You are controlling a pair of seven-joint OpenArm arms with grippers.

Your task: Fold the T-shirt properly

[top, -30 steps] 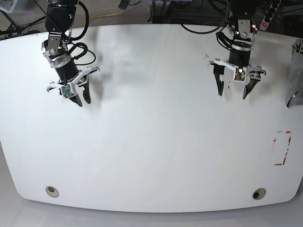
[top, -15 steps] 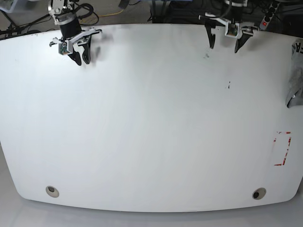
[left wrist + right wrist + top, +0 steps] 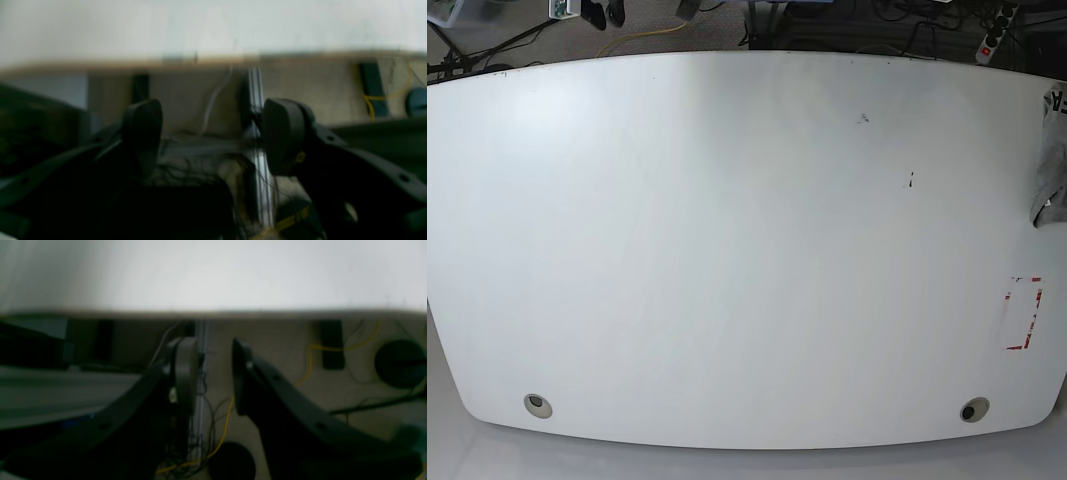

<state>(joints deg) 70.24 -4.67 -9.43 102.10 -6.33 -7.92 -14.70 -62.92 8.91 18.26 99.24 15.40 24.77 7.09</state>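
Note:
Only a small part of the grey T-shirt (image 3: 1051, 170) shows, at the right edge of the base view, with part of a black letter at its top; it hangs over the white table (image 3: 747, 250). My right gripper (image 3: 210, 373) is open and empty, beyond the table's far edge over the floor; its fingertips just show at the top left of the base view (image 3: 599, 12). My left gripper (image 3: 213, 136) is open wide and empty, also past the far edge, and is out of the base view.
A red tape rectangle (image 3: 1024, 313) marks the table at the right. Two round grommets (image 3: 538, 405) (image 3: 972, 410) sit near the front edge. Cables, a yellow wire (image 3: 310, 360) and a table leg (image 3: 260, 166) are on the floor behind the table.
Both arms have pulled back from over the table past its far edge. The left arm has left the base view; only the right gripper's tips remain. The T-shirt has not moved.

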